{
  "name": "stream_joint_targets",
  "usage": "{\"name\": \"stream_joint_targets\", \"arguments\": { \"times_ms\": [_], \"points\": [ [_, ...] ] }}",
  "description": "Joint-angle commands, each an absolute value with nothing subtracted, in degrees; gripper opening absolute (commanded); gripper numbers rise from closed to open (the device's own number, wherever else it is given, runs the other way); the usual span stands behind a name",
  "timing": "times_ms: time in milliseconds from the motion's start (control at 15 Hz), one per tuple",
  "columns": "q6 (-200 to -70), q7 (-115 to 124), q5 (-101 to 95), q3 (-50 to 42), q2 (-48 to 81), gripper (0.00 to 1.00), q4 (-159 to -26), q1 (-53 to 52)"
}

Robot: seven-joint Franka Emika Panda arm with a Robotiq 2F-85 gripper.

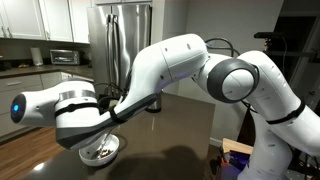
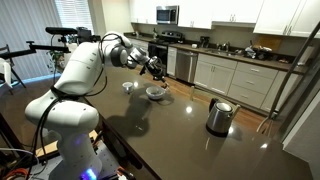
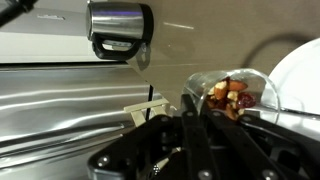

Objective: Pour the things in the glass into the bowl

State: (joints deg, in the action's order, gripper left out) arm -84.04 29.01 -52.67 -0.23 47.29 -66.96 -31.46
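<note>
In the wrist view the small clear glass [image 3: 225,82] lies tilted between my dark fingers [image 3: 192,118], and my gripper [image 3: 215,108] is shut on it. Brown and reddish things [image 3: 232,97] are heaped at its mouth. The white bowl [image 3: 300,75] curves in at the right edge, just past the glass. In an exterior view my gripper [image 2: 156,68] hangs just above the bowl [image 2: 156,93]. In an exterior view the bowl [image 1: 114,149] holds dark bits, and my own arm hides the gripper and the glass.
A shiny kettle [image 2: 219,116] with a dark handle stands on the dark counter [image 2: 180,130], well away from the bowl, and shows at the top of the wrist view [image 3: 120,28]. A small white object [image 2: 128,87] sits beside the bowl. Kitchen cabinets line the back wall.
</note>
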Motion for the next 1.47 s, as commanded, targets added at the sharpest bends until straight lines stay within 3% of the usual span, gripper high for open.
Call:
{"name": "stream_joint_targets", "arguments": {
  "times_ms": [0, 600, 1400],
  "points": [
    [-80.72, 31.03, -53.99, -0.76, 48.64, 0.04, -64.81, -34.23],
    [-79.87, 37.31, -60.73, -4.47, 50.88, 0.04, -66.25, -40.83],
    [-81.13, 37.67, -62.64, -7.86, 52.25, 0.04, -65.74, -40.31]
  ]
}}
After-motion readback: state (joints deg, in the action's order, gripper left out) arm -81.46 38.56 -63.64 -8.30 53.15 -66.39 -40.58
